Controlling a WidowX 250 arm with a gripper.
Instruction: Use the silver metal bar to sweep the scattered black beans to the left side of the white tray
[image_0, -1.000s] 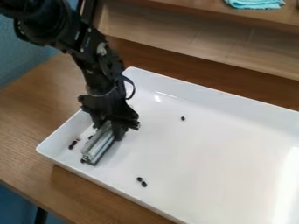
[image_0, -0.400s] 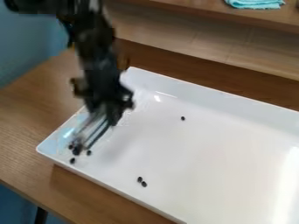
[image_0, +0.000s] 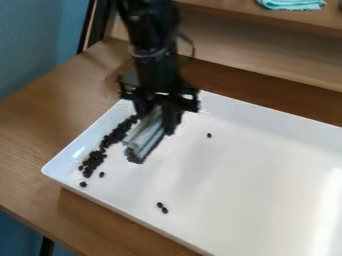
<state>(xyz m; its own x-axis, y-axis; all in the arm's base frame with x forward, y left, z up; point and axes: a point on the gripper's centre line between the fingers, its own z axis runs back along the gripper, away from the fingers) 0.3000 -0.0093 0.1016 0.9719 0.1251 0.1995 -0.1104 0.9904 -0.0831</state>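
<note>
The black gripper (image_0: 157, 114) hangs over the left part of the white tray (image_0: 267, 112), shut on a silvery metal bar (image_0: 144, 136). The bar slants down toward the lower left, and its lower end is dark. Left of it, a line of small black beans (image_0: 95, 159) lies along the tray's left wall. A couple of loose beans are just below that line. A pair of beans (image_0: 162, 207) lies at the lower middle, and a single bean (image_0: 209, 135) sits to the right of the bar.
The tray rests on a brown wooden table (image_0: 40, 125). Behind it stands a wooden shelf (image_0: 267, 50) with a turquoise cloth (image_0: 292, 4) on top. The tray's raised walls surround the beans.
The gripper and the bar have moved slightly left and up, then up and right, away from the left wall. A row of black beans has come into sight where the bar was.
</note>
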